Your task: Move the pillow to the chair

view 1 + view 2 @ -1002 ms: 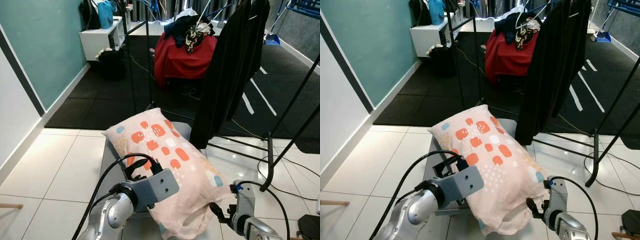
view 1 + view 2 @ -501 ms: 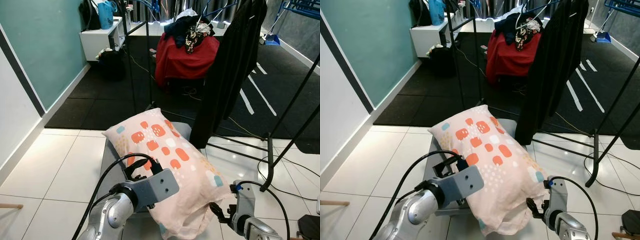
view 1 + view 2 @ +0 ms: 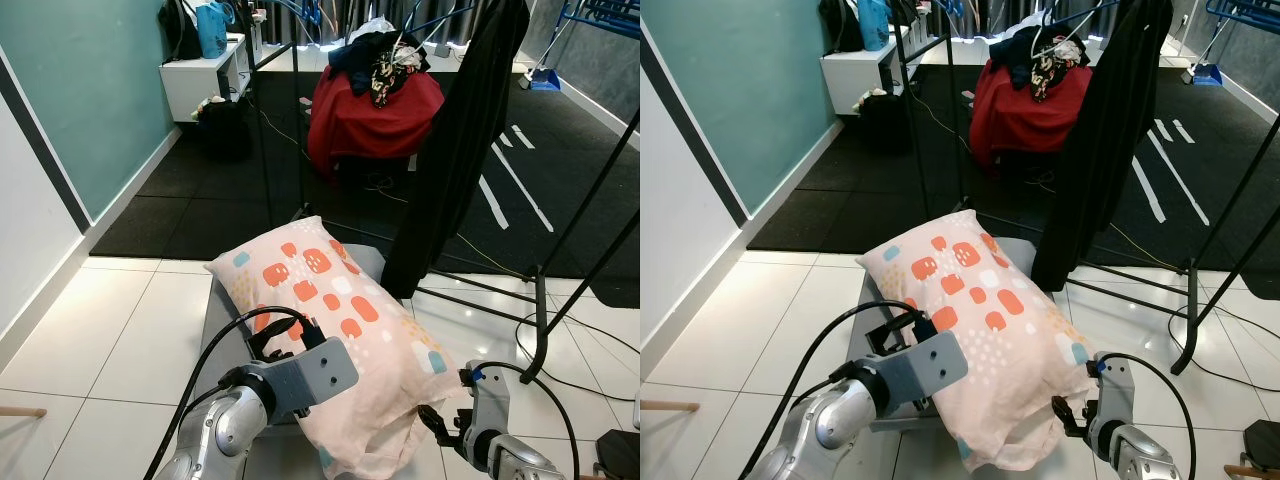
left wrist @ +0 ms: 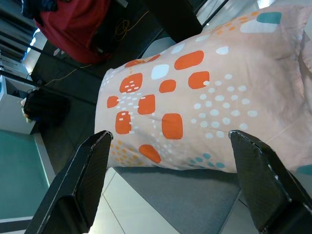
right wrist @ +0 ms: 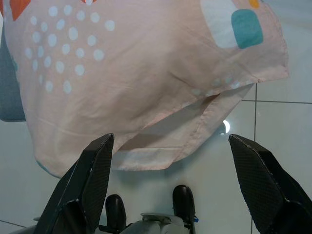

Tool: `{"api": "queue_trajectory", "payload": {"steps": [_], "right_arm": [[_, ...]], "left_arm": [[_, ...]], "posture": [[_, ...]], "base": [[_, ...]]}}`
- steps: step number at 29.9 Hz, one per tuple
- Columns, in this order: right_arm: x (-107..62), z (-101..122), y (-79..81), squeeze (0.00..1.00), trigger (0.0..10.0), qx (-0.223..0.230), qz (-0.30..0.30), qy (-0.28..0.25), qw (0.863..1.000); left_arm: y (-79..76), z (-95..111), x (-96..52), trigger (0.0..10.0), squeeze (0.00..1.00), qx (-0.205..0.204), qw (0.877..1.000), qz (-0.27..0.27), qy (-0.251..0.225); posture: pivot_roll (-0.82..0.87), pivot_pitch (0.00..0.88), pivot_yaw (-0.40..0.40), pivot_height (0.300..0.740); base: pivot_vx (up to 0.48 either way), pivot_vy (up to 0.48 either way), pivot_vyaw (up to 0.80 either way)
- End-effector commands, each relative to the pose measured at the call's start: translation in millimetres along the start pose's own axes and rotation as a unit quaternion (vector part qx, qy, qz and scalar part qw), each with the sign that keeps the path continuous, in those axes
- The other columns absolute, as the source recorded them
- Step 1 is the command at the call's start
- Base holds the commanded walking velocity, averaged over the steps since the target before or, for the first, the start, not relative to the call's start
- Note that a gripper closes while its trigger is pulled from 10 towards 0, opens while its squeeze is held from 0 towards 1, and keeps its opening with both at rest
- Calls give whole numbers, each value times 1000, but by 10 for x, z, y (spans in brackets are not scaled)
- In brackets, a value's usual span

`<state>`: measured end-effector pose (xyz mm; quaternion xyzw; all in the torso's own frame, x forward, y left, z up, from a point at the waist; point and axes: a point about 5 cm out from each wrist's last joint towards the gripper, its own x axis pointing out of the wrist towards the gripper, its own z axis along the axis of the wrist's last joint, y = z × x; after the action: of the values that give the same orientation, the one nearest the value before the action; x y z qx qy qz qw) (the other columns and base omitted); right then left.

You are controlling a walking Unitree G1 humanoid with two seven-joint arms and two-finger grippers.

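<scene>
pink pillow with orange squares lying on grey padded chair seat, overhanging | left gripper released | right gripper released | placement looks done, retreat left

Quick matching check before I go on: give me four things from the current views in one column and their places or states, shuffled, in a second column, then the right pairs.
Things:
1. pillow
2. left claw
3. red cover
4. black garment

Places or states:
A. draped over the seat at the back, clothes piled on top
B. open, fingers apart on either side of the pillow
C. hanging from the rack, beside the grey chair
D. lying across the grey chair, near end overhanging the tiles

Pairs: 1-D, 2-B, 3-A, 4-C
</scene>
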<state>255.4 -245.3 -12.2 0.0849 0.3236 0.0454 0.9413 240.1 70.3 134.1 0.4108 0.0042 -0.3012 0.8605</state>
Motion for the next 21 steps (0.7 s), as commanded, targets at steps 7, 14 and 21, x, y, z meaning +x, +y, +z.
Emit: {"api": "queue_trajectory", "payload": {"steps": [7,14,21], "right_arm": [[9,-38,39,0,10000,1,8,5,1000],[10,-38,40,0,10000,0,9,5,1000],[11,-35,41,0,10000,1,10,5,1000]], "left_arm": [[-23,-27,-12,10000,0,2,1000,-5,3],[-25,-27,-9,10000,0,1,1000,-5,3],[-22,-27,-6,10000,0,1,1000,-5,3]], "posture": [[-156,61,18,740],[-150,65,22,740],[-156,66,19,740]], "base": [[0,0,0],[0,0,0],[0,0,0]]}}
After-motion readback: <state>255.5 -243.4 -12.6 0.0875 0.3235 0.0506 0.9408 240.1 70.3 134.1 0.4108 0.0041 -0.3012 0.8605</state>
